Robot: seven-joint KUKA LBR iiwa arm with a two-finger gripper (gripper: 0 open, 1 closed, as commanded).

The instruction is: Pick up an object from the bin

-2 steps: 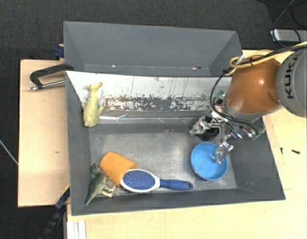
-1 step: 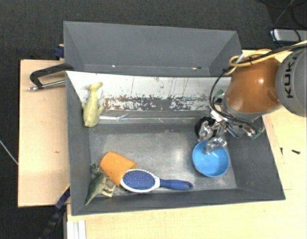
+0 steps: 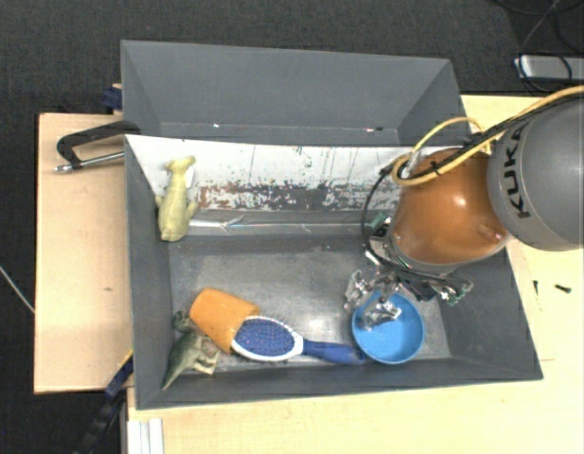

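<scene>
- Gripper [image 3: 377, 303] is hanging low over the blue round dish [image 3: 398, 340], front right of the bin [image 3: 273, 272]; can't tell how wide it's standing
- Looking like approach, not yet lifting
- Next move is calling for catching the dish rim, clearing the blue brush [image 3: 271, 340] just beside
- Orange wrist cover [image 3: 443, 211] isn't hiding the fingers

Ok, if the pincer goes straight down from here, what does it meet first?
Probably the blue bowl at the front right of the bin: the pincer hangs over its upper left part. Depth is unclear, so it might catch the rim rather than the inside.
</scene>
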